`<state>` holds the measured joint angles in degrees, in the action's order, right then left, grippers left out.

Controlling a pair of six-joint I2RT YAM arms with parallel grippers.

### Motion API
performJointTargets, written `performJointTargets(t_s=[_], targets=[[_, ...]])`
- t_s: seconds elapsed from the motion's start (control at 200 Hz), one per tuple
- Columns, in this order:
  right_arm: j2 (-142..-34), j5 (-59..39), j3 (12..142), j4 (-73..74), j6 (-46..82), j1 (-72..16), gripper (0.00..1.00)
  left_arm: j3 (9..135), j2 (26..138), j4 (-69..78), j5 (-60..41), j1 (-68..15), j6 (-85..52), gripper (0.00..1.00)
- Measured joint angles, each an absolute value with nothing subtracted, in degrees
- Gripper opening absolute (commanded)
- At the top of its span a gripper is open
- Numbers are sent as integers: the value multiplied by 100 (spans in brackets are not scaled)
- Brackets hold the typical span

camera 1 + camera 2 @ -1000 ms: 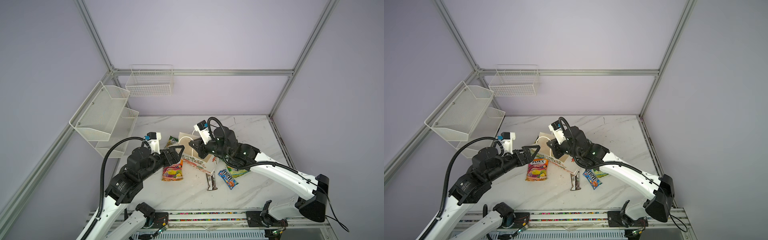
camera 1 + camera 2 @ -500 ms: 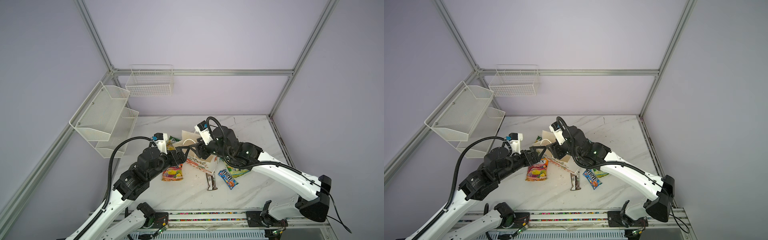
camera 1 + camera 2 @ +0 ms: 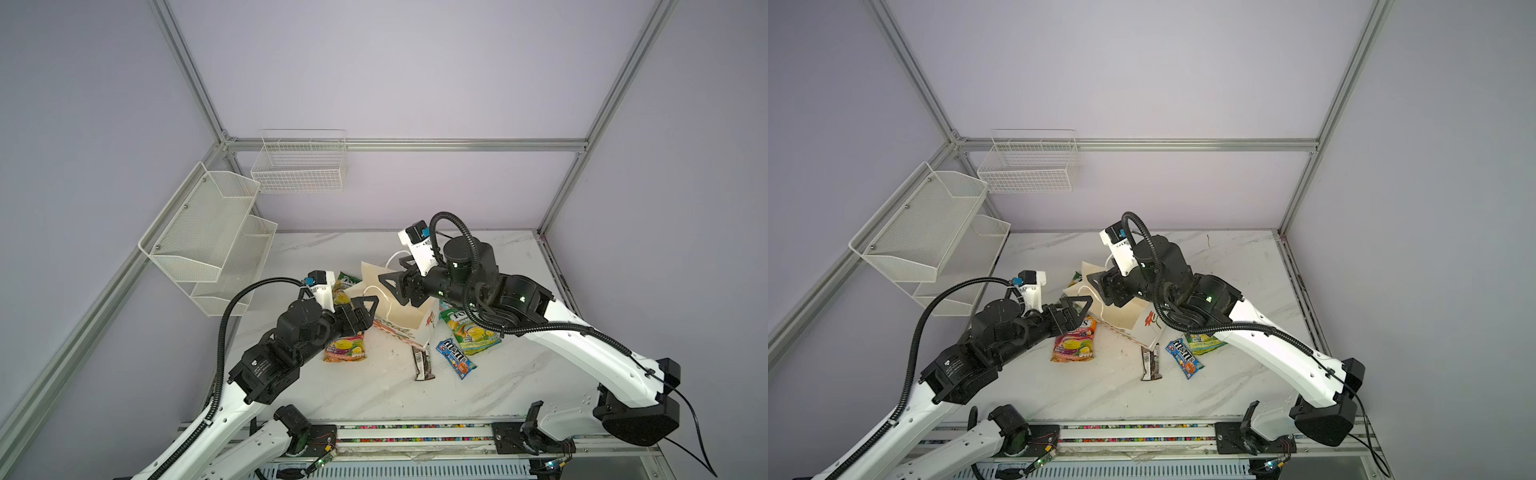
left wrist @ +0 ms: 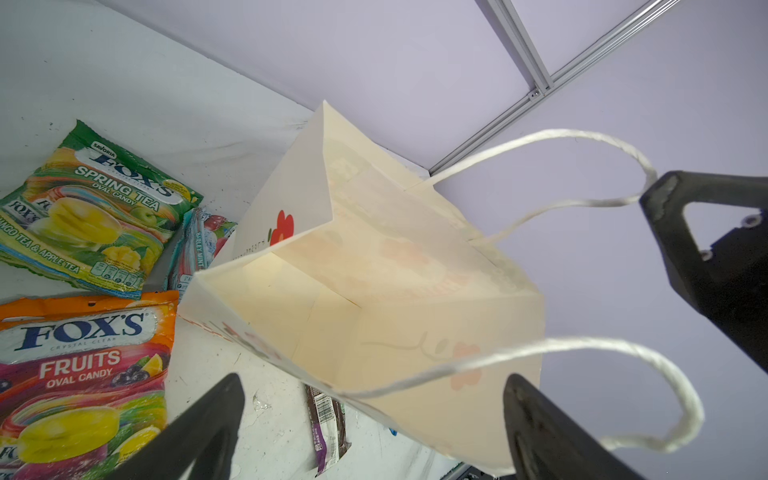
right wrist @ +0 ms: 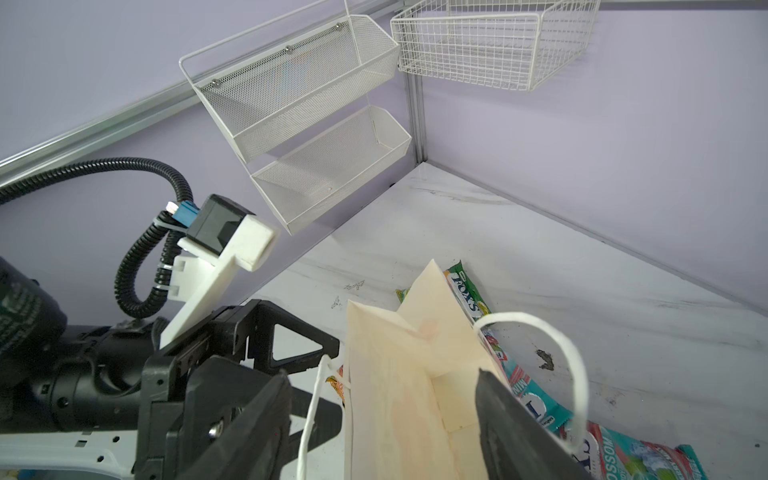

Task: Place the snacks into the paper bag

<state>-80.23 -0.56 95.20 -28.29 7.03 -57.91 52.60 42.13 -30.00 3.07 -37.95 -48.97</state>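
Marble tabletop [image 3: 374, 399] carries every snack I can see. On my left gripper [image 4: 374, 382] the fingers stand wide apart, framing the near cord handle [image 4: 540, 349]. The right gripper [image 5: 380, 376] has its fingers apart too, astride the mouth of the paper bag [image 4: 395, 282], clamping nothing. I'd steady that leaning bag by its rim before loading. Its inside shows bare. The orange FOX'S packet [image 4: 83, 365], M&M's packet [image 3: 456, 357] and brown bar [image 3: 423, 361] lie beside it. The wall baskets [image 5: 311, 124] look empty.

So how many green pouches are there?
2: far green pouch, left of the bag at the back; near green pouch, right of the bag beneath the right arm. Others may be hidden.
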Motion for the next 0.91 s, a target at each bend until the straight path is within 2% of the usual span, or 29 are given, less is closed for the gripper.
performJointTargets(t_s=[0.575, 0.775, 0.905], targets=[[-7721, 1441, 9793, -3717, 674, -5791, 71, 5258, 4036, -3002, 342, -3795, -4897, 97], [-7776, 1573, 9856, -3712, 574, -5791, 71, 5258, 4032, -3002, 340, -3798, -4897, 96], [-8160, 1562, 9889, -3673, 528, -5791, 68, 5258, 3983, -3004, 329, -3798, -4897, 96]])
